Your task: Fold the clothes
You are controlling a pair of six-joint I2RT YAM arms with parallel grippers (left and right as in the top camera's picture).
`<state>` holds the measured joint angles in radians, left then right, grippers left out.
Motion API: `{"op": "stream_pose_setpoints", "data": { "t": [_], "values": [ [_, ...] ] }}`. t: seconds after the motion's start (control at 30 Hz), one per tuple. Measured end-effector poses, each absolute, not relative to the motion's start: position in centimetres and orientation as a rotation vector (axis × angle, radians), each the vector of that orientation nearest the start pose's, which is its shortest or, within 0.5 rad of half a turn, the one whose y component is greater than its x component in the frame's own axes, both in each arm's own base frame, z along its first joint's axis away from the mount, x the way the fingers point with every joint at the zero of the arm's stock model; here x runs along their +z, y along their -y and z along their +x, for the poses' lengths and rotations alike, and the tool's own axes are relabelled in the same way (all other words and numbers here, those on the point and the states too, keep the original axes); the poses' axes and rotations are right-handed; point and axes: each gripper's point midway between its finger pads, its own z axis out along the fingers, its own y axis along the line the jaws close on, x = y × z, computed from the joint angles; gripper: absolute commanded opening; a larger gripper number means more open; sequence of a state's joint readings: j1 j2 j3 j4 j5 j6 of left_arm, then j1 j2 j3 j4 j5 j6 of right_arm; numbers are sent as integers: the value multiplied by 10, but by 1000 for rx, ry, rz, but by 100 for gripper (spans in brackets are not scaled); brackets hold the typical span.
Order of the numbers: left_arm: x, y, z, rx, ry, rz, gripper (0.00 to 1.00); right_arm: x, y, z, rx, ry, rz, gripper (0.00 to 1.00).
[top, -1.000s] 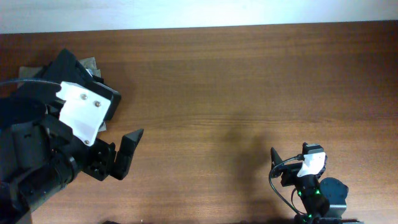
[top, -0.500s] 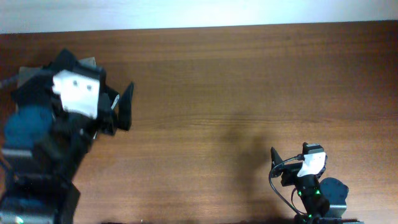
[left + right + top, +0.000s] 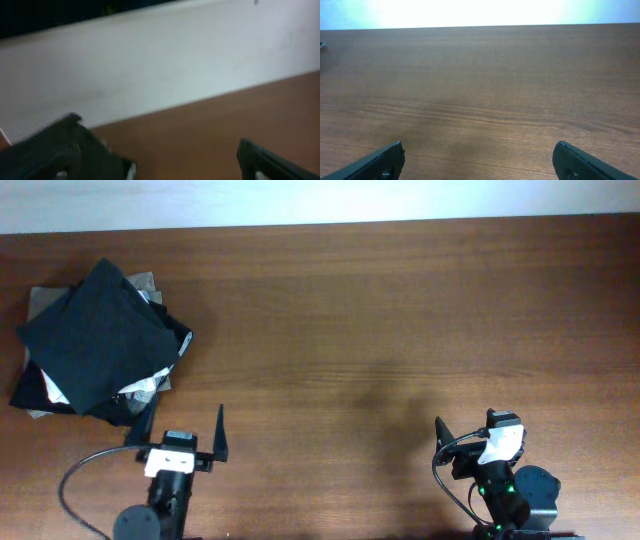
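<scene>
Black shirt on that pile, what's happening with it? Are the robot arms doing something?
Nothing is holding it right now. The dark charcoal T-shirt lies folded into a square on top of a small stack of other clothes at the far left of the brown wooden table. The left gripper and the right gripper both sit near the front edge of the table, open and empty. The fold looks finished, or at least paused.

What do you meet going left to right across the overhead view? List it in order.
folded dark T-shirt → left gripper, open, just below the shirt's right edge → right gripper, open, far across the wooden table
</scene>
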<state>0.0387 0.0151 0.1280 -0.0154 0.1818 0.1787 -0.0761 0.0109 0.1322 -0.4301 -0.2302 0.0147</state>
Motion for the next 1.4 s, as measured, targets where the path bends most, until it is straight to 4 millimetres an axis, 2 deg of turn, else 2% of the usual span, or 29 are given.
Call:
{"op": "stream_pose_setpoints", "data": {
  "t": [0.07, 0.13, 0.17, 1.4],
  "values": [
    [208, 23, 242, 36, -1462, 255, 99, 132, -22, 224, 174, -1873, -72, 99],
    [168, 23, 244, 14, -1595, 259, 99, 132, -22, 224, 174, -1874, -72, 99],
    [160, 23, 245, 11, -1618, 259, 99, 132, -22, 224, 174, -1873, -73, 99],
    [160, 23, 245, 12, -1618, 258, 99, 132, -22, 224, 174, -1874, -72, 99]
  ]
}}
